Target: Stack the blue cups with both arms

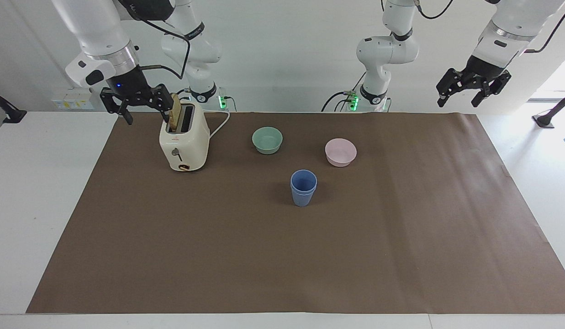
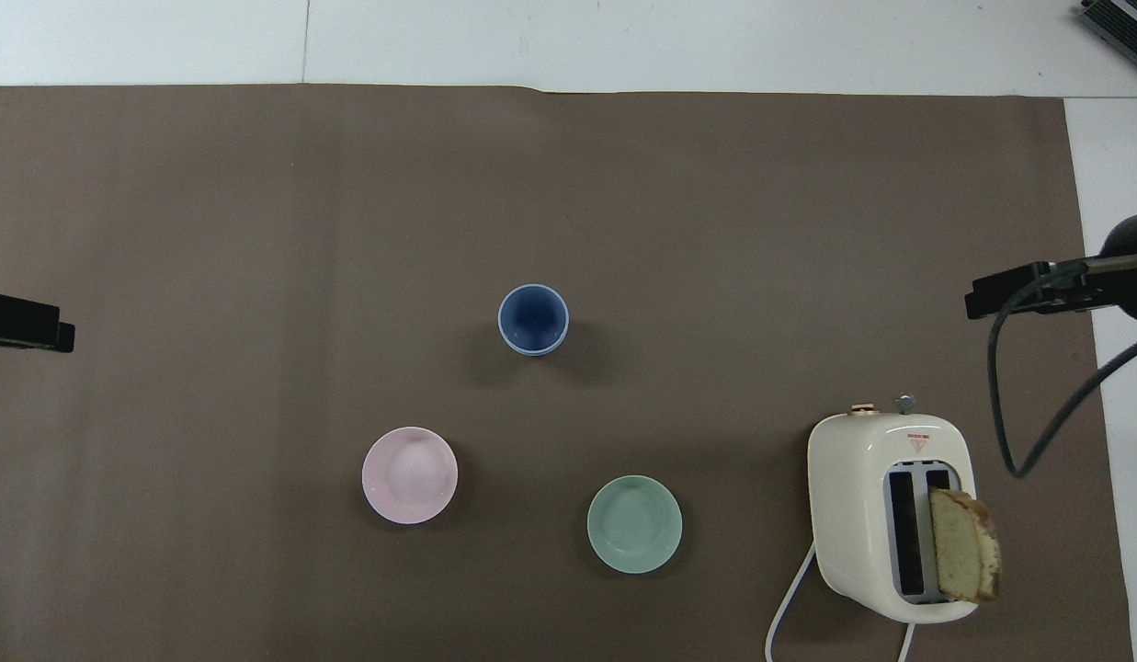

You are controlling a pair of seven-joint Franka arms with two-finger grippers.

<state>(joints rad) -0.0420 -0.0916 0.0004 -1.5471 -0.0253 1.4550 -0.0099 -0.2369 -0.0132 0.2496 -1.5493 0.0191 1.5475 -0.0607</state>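
Observation:
The two blue cups [image 1: 303,187] stand nested, one inside the other, upright near the middle of the brown mat; they also show in the overhead view [image 2: 532,319]. My right gripper [image 1: 144,110] is open and empty, raised beside the top of the toaster at the right arm's end of the table; part of it shows in the overhead view [image 2: 1028,290]. My left gripper [image 1: 460,97] is open and empty, held high over the mat's corner at the left arm's end; its tip shows in the overhead view [image 2: 24,322]. Neither gripper touches the cups.
A cream toaster [image 1: 184,141] with a bread slice [image 1: 175,113] standing in one slot stands near the right arm. A pale green bowl [image 1: 267,140] and a pink bowl [image 1: 340,152] stand nearer to the robots than the cups.

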